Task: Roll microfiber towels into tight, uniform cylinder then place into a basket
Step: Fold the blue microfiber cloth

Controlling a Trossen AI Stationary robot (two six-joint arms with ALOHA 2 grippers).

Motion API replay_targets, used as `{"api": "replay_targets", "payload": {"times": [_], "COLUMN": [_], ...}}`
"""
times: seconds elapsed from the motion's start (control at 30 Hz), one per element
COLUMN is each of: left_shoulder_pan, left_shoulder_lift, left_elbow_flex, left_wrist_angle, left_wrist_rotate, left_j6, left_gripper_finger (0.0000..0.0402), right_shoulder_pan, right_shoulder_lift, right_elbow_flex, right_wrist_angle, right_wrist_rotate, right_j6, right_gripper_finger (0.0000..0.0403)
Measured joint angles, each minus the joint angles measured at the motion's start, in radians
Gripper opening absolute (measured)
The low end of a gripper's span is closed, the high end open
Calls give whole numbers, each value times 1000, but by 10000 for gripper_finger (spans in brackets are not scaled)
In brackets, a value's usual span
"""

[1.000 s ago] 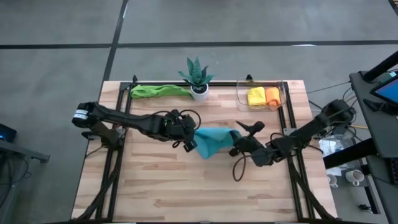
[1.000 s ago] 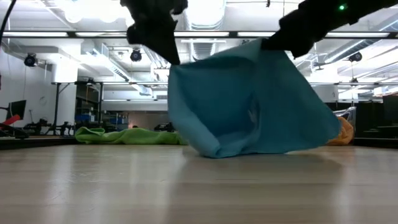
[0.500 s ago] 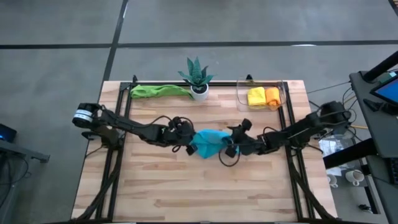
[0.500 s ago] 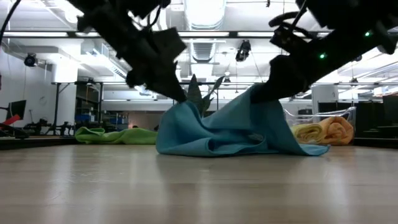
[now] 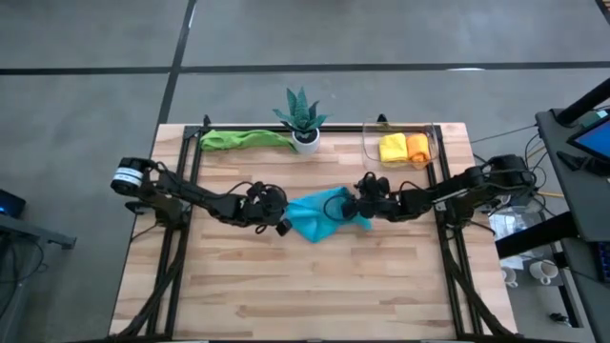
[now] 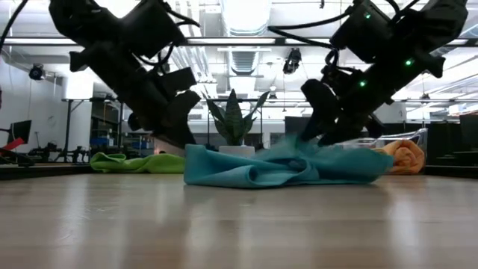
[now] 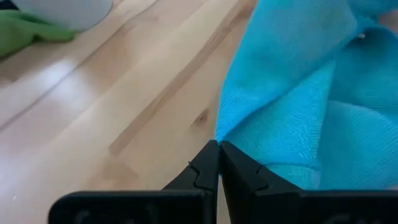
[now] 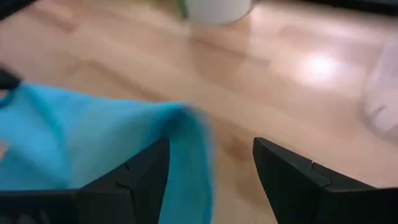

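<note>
Looking down on the wooden table (image 5: 315, 286), we see a spiky potted plant (image 5: 302, 115) at the far edge, with a green towel (image 5: 243, 139) lying loosely rumpled just beside it. At the far right corner stands the clear basket (image 5: 371, 151), holding a yellow roll (image 5: 392, 148) and an orange roll (image 5: 417, 147) side by side. Nothing lies between the two arms except the light blue towel (image 5: 322, 213), crumpled on the boards near the table's middle.

From the table-level camera we see the blue cloth lying low and flat in folds, with the plant behind it and the orange roll showing past the right arm; the yellow roll is hidden there. Our left wrist camera shows something neither of those views gives: the left gripper (image 7: 219, 149) has its jaws pressed fully together at the cloth's left edge, and we cannot tell whether a thin fold is caught between them. Our right wrist camera shows the right gripper (image 8: 210, 152) with its fingers spread wide, the blue cloth's edge lying between them without being pinched. So we have the towel lying crumpled between the two grippers, left one at its left corner, right one at its right side.
</note>
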Motion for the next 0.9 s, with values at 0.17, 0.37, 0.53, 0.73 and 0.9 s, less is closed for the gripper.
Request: {"api": "replay_targets", "payload": {"times": [0.17, 0.37, 0.53, 0.73, 0.9], "left_shoulder_pan": [0, 1, 2, 2, 2], "left_shoulder_lift": [0, 0, 0, 0, 0], "left_elbow_flex": [-33, -65, -59, -55, -55], "left_wrist_angle": [3, 0, 5, 24, 26], "left_wrist_rotate": [-1, -3, -3, -3, -3], "left_j6": [-42, -51, -50, -43, -42], "left_gripper_finger": [0, 0, 0, 0, 0], "right_shoulder_pan": [3, 22, 50, 41, 40], "right_shoulder_lift": [-4, -47, -39, 104, 251], "right_elbow_flex": [1, 39, 111, 208, 319], "right_wrist_angle": [-62, -145, -144, -146, -214], "right_wrist_rotate": [-49, -141, -166, -151, -108], "right_j6": [30, -88, -506, -916, -1034], "right_gripper_finger": [226, 226, 226, 226, 226]}}
